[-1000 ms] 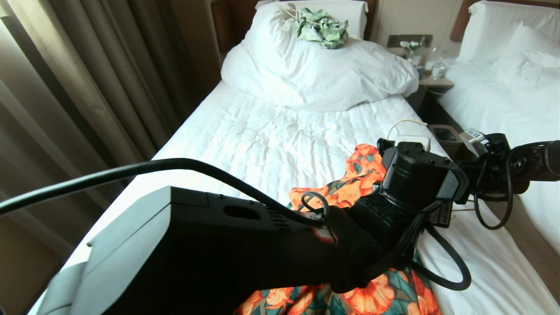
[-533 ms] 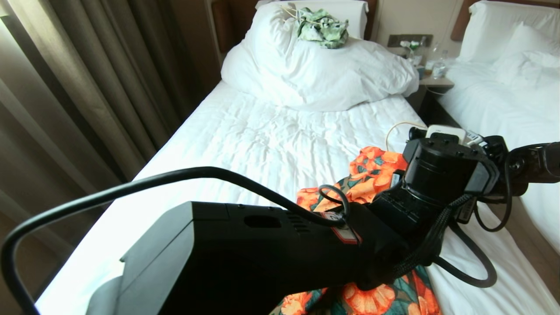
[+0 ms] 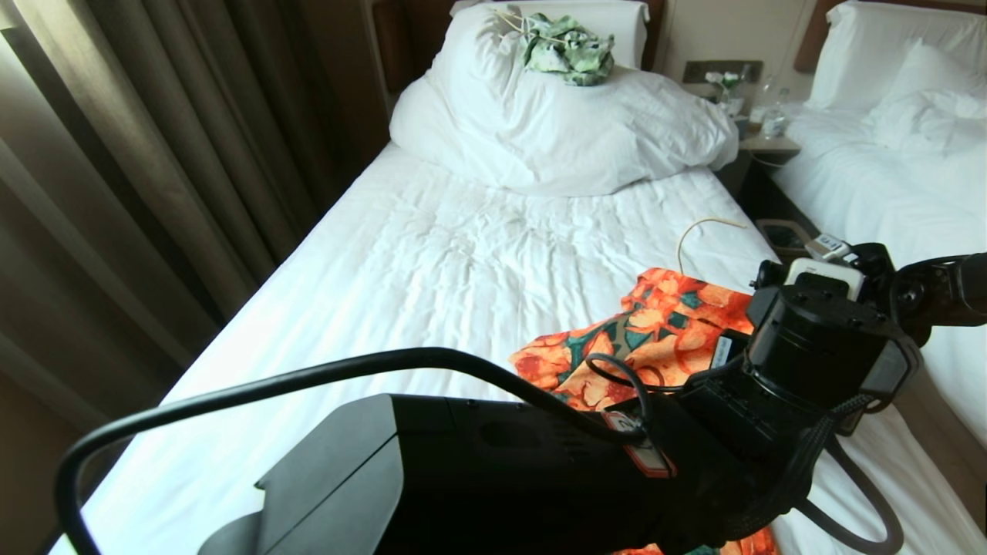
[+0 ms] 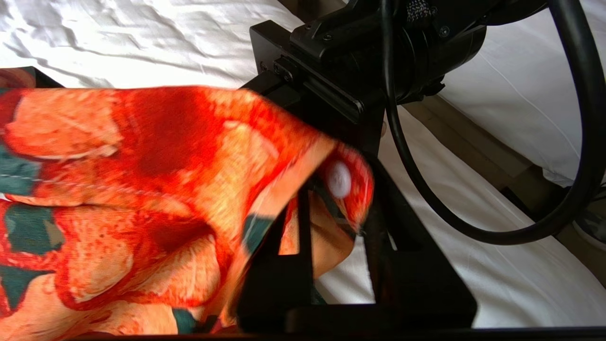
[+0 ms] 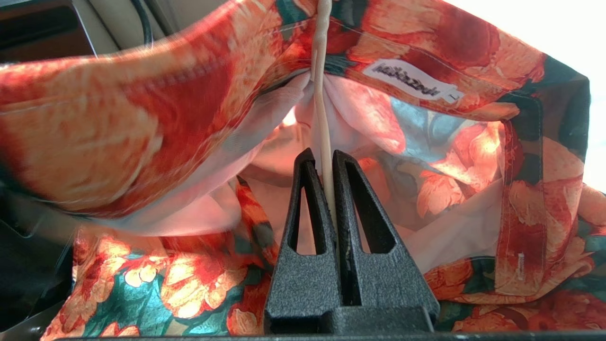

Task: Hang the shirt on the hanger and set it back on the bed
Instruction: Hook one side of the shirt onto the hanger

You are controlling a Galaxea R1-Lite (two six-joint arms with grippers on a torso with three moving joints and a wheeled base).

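Observation:
The orange-flowered shirt [image 3: 655, 331] lies on the white bed [image 3: 401, 262] near its right edge. The cream hanger's hook [image 3: 698, 230] pokes out beyond the collar. My right gripper [image 5: 326, 158] is inside the open shirt [image 5: 142, 118], shut on the thin hanger wire [image 5: 320, 85] just under the collar label. My left gripper [image 4: 338, 189] sits at the shirt's front edge. Its fingers stand apart, with a fold of fabric and a white button [image 4: 339, 179] loose between them. In the head view my left arm [image 3: 540, 478] crosses the foreground, and its wrist hides both grippers.
A bunched white duvet [image 3: 555, 123] with a green-and-white garment [image 3: 567, 50] fills the head of the bed. Curtains [image 3: 116, 169] hang on the left. A nightstand [image 3: 767, 131] with bottles, a bin [image 3: 783, 235] and a second bed [image 3: 887, 154] are on the right.
My left arm has swung right and lower in the head view. More of the shirt's collar shows, lying flatter on the sheet, and the hanger's hook is uncovered.

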